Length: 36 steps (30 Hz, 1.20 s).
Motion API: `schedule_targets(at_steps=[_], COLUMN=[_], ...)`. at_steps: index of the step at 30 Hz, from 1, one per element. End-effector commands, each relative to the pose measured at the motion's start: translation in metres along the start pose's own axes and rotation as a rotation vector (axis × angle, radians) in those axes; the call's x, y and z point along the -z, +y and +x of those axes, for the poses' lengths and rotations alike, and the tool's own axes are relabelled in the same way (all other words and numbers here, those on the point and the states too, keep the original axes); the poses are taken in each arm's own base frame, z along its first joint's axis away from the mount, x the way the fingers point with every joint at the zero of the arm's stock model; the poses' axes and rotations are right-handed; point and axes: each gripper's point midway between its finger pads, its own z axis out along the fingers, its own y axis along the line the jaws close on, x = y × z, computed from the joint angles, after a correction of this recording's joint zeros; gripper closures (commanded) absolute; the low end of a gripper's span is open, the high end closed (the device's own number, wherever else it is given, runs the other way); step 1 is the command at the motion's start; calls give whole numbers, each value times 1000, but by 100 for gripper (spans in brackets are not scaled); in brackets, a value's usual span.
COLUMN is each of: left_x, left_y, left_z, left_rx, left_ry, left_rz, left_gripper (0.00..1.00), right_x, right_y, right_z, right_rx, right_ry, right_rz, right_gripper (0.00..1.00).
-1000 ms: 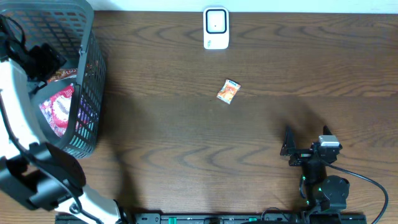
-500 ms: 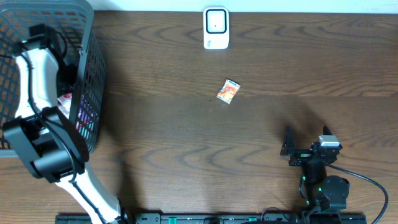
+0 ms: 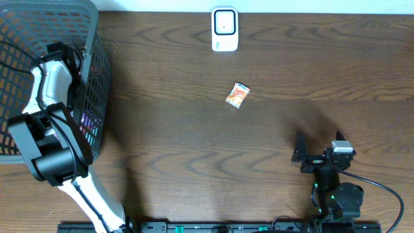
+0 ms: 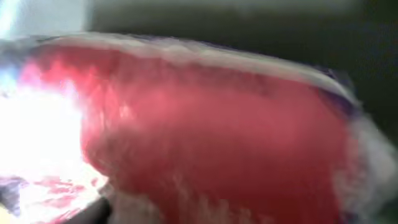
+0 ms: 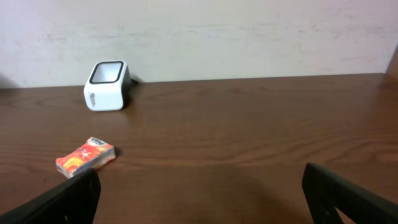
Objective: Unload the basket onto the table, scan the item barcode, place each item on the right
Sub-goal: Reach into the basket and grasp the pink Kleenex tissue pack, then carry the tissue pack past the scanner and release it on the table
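My left arm reaches down into the grey mesh basket at the table's left end, and its fingers are hidden there. A blurred red and white packet fills the left wrist view, very close to the camera; whether the fingers hold it does not show. A small orange packet lies on the table's middle, seen also as the orange packet in the right wrist view. The white scanner stands at the far edge. My right gripper rests open and empty near the front right.
A purple-edged packet shows through the basket wall. The scanner stands against a pale wall, behind and slightly left of the orange packet. My right arm's base and cable sit at the front right edge.
My left arm has swung across and down into the basket, and now covers the red packet seen from above earlier. The right arm and the orange packet have not moved.
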Motion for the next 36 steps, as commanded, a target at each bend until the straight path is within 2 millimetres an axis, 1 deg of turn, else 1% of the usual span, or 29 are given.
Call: schedule_targets(at_steps=[1,2,3,5,7,9,10,13,16,18,20,21,22,24,25,27,29,30,32,33,34,36], left_x=[-17,-13,-9,6,33,81,102,176,256,299,344,375,394,435,453,480,494,496,498,497,493,480], left_y=[2,3,4,6,11,15,18,32,53,61,58,51,44,23,14,-8,-30,-41,-70,-86,-108,-136], left_z=[14,12,10,0,-16,-41,-50,-73,-85,-82,-73,-62,-53,-29,-16,11,34,43,66,79,94,109], left_rx=[-17,-39,-49,-40,-18,18,34,119,222,255,239,198,161,42,-18,-140,-228,-260,-340,-384,-434,-472], left_ry=[57,51,47,22,-31,-144,-198,-393,-611,-727,-823,-873,-897,-936,-950,-956,-936,-921,-869,-835,-793,-743], left_rz=[-21,-17,-16,-6,14,64,84,162,257,342,487,614,700,901,983,1120,1194,1211,1252,1270,1281,1246], left_gripper=[85,93,93,93,93,93,93,93,93,92,93,93,93,92,93,93,93,93,93,93,93,93], right_x=[0,0,0,0,0,0,0,0,0,0,0,0,0,0,0,0,0,0,0,0,0,0], right_y=[1,1,1,1,1,1,1,1,1,1,1,1,1,1,1,1,1,1,1,1,1,1], right_z=[1,1,1,1,1,1,1,1,1,1,1,1,1,1,1,1,1,1,1,1,1,1], right_rx=[12,12,12,12,12,12,12,12,12,12,12,12,12,12,12,12,12,12,12,12,12,12], right_ry=[1,1,1,1,1,1,1,1,1,1,1,1,1,1,1,1,1,1,1,1,1,1], right_rz=[-2,-2,-2,-2,-2,-2,-2,-2,-2,-2,-2,-2,-3,-2,-2,-2,-2,-2,-2,-2,-2,-2], right_gripper=[1,1,1,1,1,1,1,1,1,1,1,1,1,1,1,1,1,1,1,1,1,1])
